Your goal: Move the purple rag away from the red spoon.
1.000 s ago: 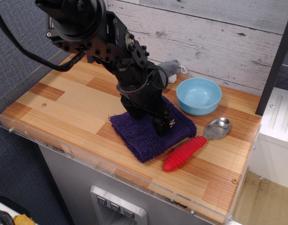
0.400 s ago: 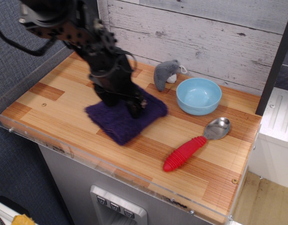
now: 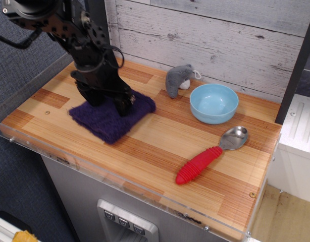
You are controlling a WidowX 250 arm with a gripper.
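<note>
The purple rag lies flat on the wooden tabletop, left of centre. My gripper points down onto the rag's back right part, its fingertips pressed into the cloth; the black arm hides the rag's far side. I cannot tell from this view whether the fingers pinch the cloth. The red spoon lies at the front right, its red ribbed handle toward the front and its silver bowl toward the back right. A wide strip of bare wood separates rag and spoon.
A light blue bowl stands at the back right, just behind the spoon. A small grey plush toy sits against the plank wall left of the bowl. A clear acrylic rim runs along the table's front and left edges.
The gripper has dragged the purple rag left across the table, from beside the spoon's handle to the table's left part. Spoon, bowl and toy have not moved.
</note>
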